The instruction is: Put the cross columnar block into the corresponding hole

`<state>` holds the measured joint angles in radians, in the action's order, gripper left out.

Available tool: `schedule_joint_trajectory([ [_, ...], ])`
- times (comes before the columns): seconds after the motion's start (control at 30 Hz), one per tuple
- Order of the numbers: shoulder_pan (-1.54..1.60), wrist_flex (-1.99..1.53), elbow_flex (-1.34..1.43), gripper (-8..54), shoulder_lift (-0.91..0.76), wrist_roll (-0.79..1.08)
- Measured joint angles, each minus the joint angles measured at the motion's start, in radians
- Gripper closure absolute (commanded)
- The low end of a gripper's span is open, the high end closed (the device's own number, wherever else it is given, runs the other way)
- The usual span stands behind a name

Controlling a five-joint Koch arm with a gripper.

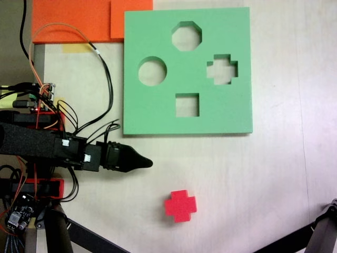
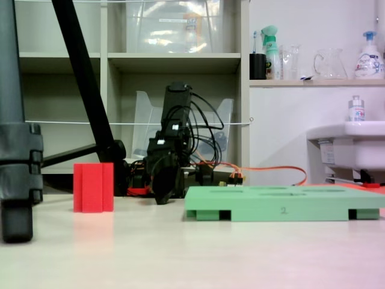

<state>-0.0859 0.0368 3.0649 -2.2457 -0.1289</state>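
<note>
The cross columnar block [image 1: 180, 205] is bright red and stands upright on the pale table, below the green foam board [image 1: 158, 110] in a fixed view. Its plus-shaped hole [image 1: 221, 69] sits at the board's right side, beside octagonal, round and square cutouts. My black gripper [image 1: 148, 163] points right, low over the table, its jaws drawn together to one tip with nothing in them. It lies left of and above the block, apart from it. From table level the block [image 2: 94, 187] stands left of the gripper [image 2: 162, 191] and the board [image 2: 283, 208] lies to the right.
Orange foam sheets [image 1: 73, 21] lie at the top left, partly under the board. Cables [image 1: 100, 79] loop around the arm's base. Black tripod legs [image 1: 321, 232] stand at the lower corners, one leg [image 2: 18, 150] close to the low camera. Bare table separates block and board.
</note>
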Motion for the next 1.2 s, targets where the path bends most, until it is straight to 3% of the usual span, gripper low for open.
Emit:
schedule_joint_trajectory([
  [0.53, 0.023, 0.0, 0.0, 11.8, 0.0, -0.046],
  [0.63, 0.002, 0.018, 0.0, 11.8, 0.0, -0.431],
  [0.7, -0.023, 0.054, -0.011, 13.1, 0.0, -0.827],
  [0.83, -0.083, -0.15, -0.167, 15.1, 0.0, -1.117],
  [0.9, -0.087, -0.485, -0.426, 17.0, 0.0, -1.289],
  [1.0, -0.124, -0.793, -0.583, 17.5, 0.0, -1.396],
  [1.2, -0.172, -1.097, -0.798, 17.3, 0.0, -1.345],
])
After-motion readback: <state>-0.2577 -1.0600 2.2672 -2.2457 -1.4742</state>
